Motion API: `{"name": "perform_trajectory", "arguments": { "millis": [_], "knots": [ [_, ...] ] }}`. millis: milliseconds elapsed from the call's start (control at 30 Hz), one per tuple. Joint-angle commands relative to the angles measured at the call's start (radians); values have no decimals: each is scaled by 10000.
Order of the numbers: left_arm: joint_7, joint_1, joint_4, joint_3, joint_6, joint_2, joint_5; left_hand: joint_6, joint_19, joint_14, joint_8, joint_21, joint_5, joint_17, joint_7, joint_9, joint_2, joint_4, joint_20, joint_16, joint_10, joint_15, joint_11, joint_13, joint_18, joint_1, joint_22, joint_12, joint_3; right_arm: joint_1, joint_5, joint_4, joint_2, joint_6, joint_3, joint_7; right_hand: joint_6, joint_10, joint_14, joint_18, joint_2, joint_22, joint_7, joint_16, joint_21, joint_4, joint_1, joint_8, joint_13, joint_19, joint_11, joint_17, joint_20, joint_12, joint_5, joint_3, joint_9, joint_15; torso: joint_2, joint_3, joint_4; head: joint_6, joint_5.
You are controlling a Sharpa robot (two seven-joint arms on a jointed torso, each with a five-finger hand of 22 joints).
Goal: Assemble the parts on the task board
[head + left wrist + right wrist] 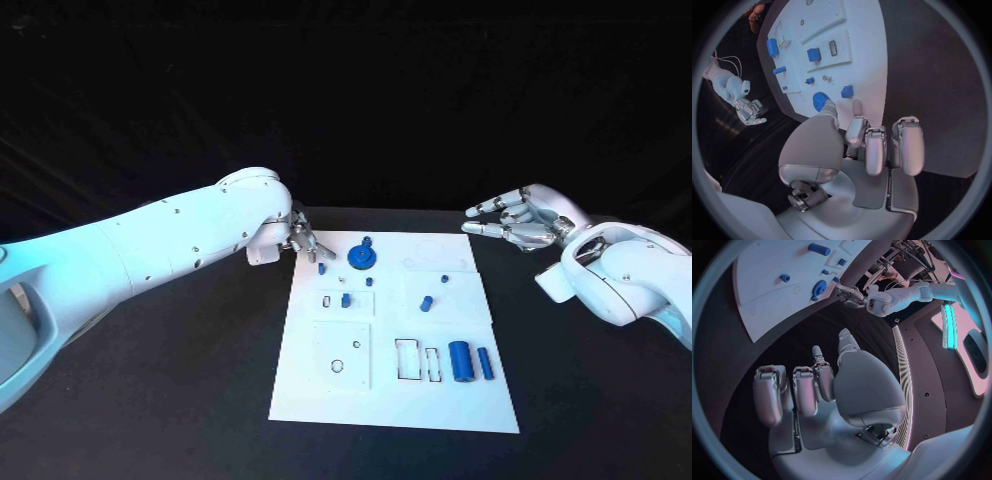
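Start at the left of the head view: your left hand (299, 240) hovers at the upper-left corner of the flat white rectangular task board (325, 400), its fingers slightly apart and nothing held between them. In the left wrist view its fingertips (857, 107) point at the board's near edge, just beside the round blue toothed gear (362, 258) and a small blue block (846, 91).

The board lies in the middle of the black surface (159, 400), and all the parts still rest on it. Counting the blue pieces in the head view from left to right, you have:
- one small peg (320, 268) near the left hand
- one short piece (346, 299) in the left middle panel
- one gear with a knob above it
- one small piece just below the gear
- one upright block (427, 302) at centre
- one tiny piece (444, 278) above that block
- one thick cylinder (460, 361) at lower right
- one slim rod (485, 364) just beside the cylinder

That makes eight, though the smallest ones are hard to tell apart.

At the upper right of the frame, your right hand (513, 220) hangs off the board's top-right corner, fingers curled loosely and carrying nothing.

The risks, as I judge them:
- The left fingers are close to the gear and peg, so a careless descent could knock the small loose parts out of place or nudge the board itself.
- The tiny pieces could slip from a wide fingertip pinch.
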Motion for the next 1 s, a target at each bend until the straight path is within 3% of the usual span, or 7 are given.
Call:
{"name": "perform_trajectory", "arguments": {
  "millis": [33,333,1000],
  "knots": [
    [92,-35,-78,-15,435,59,-74,87,243,1037,61,52,20,2632,-5,-27,95,-27,8,31,56,-4,-21,12,33,64,850,39,-57,-8,-33,4,5,130,1,87,-66,280,811,191,74,1615,3,-68,-30,-18,1,25,1760,480,13,1536,34,-29,65,-49,14,3,-6,0,1,-15,2],
    [90,-134,-104,-43,504,162,8,204,257,1037,87,75,24,2632,-40,-72,208,-46,-13,31,92,-23,-48,42,25,278,889,69,-41,-9,-35,-11,23,132,1,93,-66,280,811,191,74,1615,3,-68,-30,-18,1,25,1760,480,13,1536,34,-29,65,-49,14,3,-4,-3,0,-28,-5],
    [79,-151,-76,-45,277,156,116,445,267,1037,355,94,51,2632,-157,117,467,-87,-79,31,165,-98,-144,94,20,696,933,118,46,-11,-37,-52,56,150,1,84,-66,280,811,191,74,1615,3,-68,-30,-18,1,25,1760,480,13,1536,34,-29,65,-49,14,3,-6,3,-5,-50,7]
  ]
}}
